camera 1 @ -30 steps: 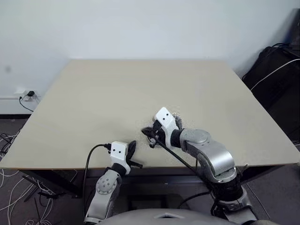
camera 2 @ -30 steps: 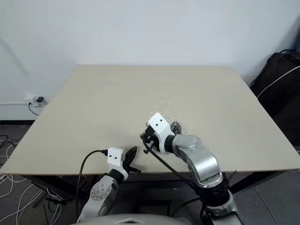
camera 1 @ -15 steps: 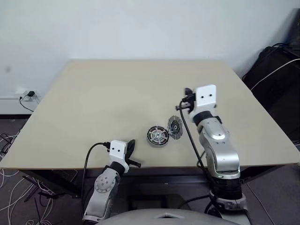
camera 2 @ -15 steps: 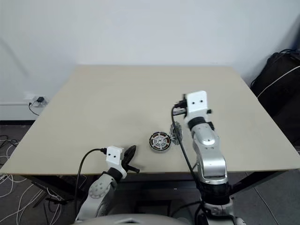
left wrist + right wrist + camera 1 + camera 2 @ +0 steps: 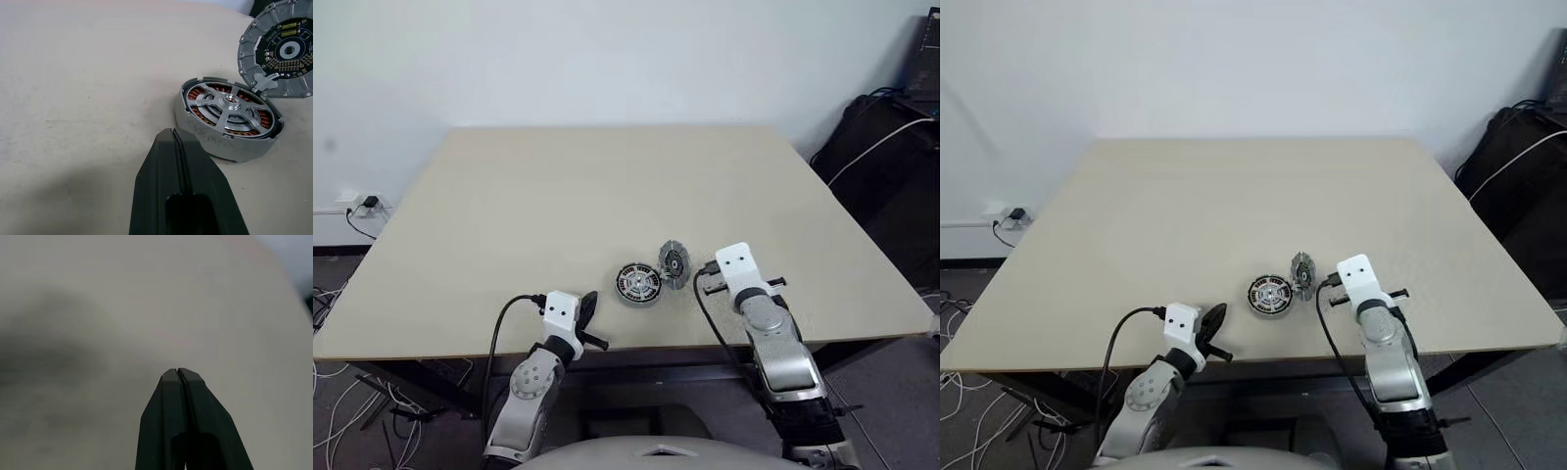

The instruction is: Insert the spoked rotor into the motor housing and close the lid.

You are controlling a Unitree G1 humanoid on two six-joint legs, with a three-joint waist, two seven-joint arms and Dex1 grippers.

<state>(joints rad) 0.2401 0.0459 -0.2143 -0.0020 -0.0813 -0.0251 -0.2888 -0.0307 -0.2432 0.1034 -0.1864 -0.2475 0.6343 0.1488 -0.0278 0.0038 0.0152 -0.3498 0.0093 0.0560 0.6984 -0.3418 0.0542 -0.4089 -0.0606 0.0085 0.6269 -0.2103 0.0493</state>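
- The motor housing (image 5: 230, 128) lies flat on the beige table (image 5: 558, 196), near the front edge and about midway across its width.
- The spoked rotor (image 5: 230, 105) is seated inside the housing; its silver spokes and central hub show from above, with copper-coloured windings visible through the openings.
- The lid (image 5: 281, 56) is not closed. It stands tilted up at the housing's far right edge, its inner face turned toward the left wrist camera: a dark centre with a round hole, ringed by small gold-coloured contacts and a silver rim.
- The lid's lower edge meets the housing rim at a small silver tab; whether this is a hinge cannot be told.
- In the head views the lid (image 5: 674, 263) appears as a small upright disc just beside the housing (image 5: 638, 284), on its right.
- The left gripper (image 5: 173, 134) rests low at the front table edge, left of the housing and pointing toward it, a short way off. Its two black fingers are pressed together with nothing between them.
- The right gripper (image 5: 178, 373) is over bare table to the right of the lid, apart from it. Its fingers are likewise pressed together and hold nothing.
- A black cable (image 5: 499, 338) loops from the left wrist down below the table edge.
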